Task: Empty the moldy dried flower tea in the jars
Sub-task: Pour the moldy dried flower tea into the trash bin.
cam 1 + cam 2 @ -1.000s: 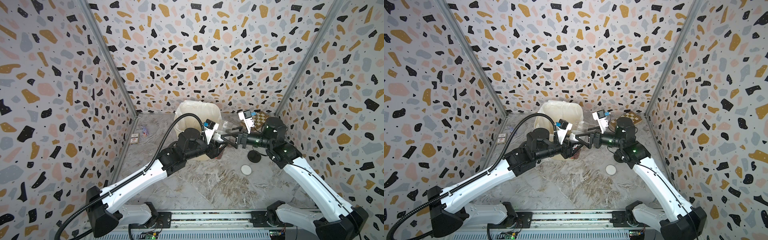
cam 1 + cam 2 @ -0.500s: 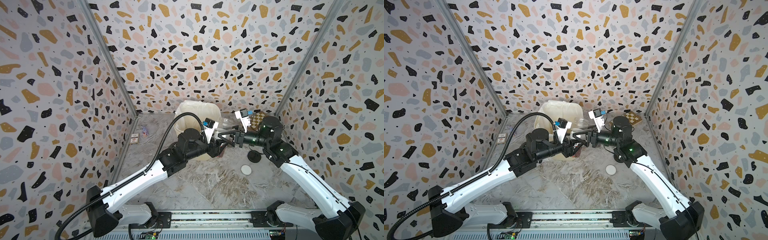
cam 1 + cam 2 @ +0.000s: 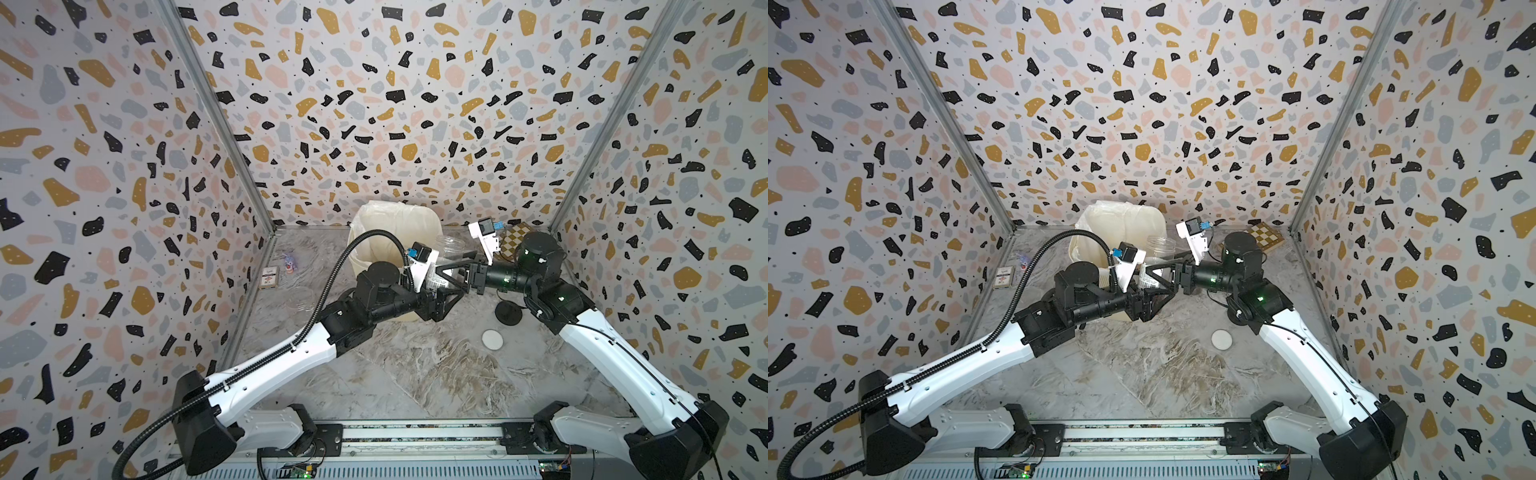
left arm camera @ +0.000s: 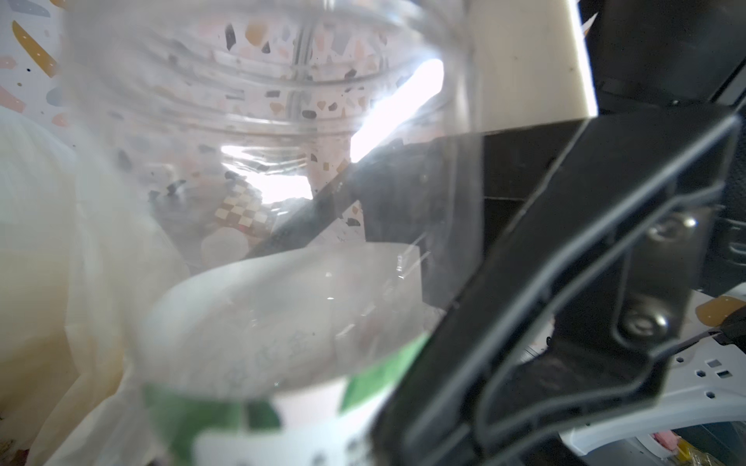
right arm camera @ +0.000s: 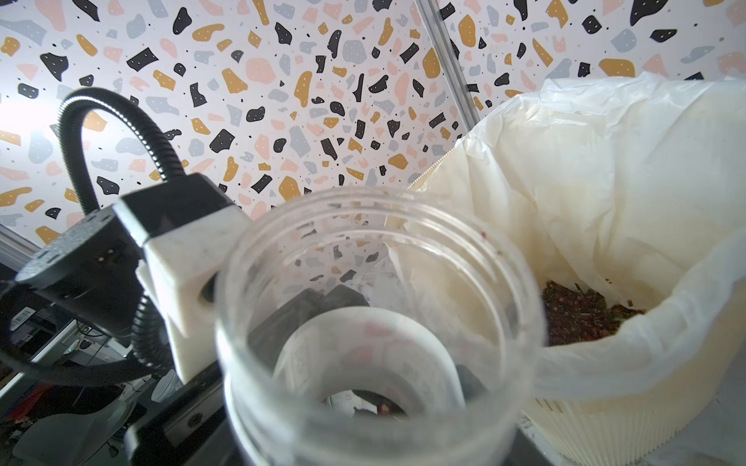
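The right hand (image 3: pixel 441 274) grasps the open labelled jar (image 3: pixel 449 247) beside the cream bin (image 3: pixel 374 249). Whether the left hand (image 3: pixel 449 293), also at it, grips cannot be told. Dried flower tea (image 5: pixel 585 314) lies inside the bin's bag (image 5: pixel 573 161).

Clear labelled plastic jar (image 4: pixel 262 161): white-and-green label.
Ribbed plastic bin (image 5: pixel 605 419): cream, white liner (image 5: pixel 585 161).
Square checkered board (image 3: pixel 513 243), one o'clock: tan and cream.

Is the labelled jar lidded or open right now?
Open: the right wrist view looks straight into the jar through its bare threaded mouth, with no lid on it. Only a few reddish bits show at its bottom.
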Robot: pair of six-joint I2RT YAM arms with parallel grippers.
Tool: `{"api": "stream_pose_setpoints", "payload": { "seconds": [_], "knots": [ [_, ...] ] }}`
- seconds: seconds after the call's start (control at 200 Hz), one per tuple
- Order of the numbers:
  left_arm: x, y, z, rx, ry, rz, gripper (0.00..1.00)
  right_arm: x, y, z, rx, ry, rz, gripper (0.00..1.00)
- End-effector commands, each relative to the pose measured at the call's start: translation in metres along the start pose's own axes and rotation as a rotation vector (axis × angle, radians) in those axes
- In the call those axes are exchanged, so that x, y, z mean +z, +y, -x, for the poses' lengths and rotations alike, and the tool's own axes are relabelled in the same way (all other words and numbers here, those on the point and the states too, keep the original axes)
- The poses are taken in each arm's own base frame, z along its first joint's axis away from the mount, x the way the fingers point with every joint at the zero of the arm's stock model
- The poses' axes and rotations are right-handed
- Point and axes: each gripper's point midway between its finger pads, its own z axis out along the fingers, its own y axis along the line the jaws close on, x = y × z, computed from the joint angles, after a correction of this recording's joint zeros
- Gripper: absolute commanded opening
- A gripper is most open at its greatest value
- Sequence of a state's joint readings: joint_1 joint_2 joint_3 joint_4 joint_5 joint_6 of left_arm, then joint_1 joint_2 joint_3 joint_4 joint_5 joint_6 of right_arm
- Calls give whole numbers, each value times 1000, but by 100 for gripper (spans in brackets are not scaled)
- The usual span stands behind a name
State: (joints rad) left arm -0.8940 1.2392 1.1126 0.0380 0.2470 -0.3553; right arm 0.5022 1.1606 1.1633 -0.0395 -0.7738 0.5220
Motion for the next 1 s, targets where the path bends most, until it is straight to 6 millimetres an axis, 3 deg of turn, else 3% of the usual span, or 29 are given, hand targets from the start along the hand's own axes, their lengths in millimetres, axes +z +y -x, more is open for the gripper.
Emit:
{"api": "stream_pose_setpoints", "payload": {
  "seconds": [0.0, 0.215, 0.486, 0.636, 0.756, 0.881, 0.996],
  "knots": [
    [-12, -26, 16, 37, -67, -110, 86, -8, 4, 17, -57, -54, -12, 60],
    [-24, -29, 23, 68, -102, -104, 91, -15, -4, 18, -48, -59, -18, 59],
    [-38, -10, 33, 47, -111, -22, 93, -18, -15, 13, -43, -47, -54, 57],
    [-60, 13, 58, -73, -169, 10, 92, -24, -25, 12, -66, -26, -103, 57],
    [-74, 18, 77, -111, -166, 2, 91, -30, -34, 11, -121, 13, -185, 57],
    [-74, 21, 89, -139, -113, 18, 88, -38, -35, 7, -198, 47, -242, 56],
    [-66, 19, 86, -177, -31, 0, 86, -49, -37, 3, -265, 73, -312, 56]
  ]
}}
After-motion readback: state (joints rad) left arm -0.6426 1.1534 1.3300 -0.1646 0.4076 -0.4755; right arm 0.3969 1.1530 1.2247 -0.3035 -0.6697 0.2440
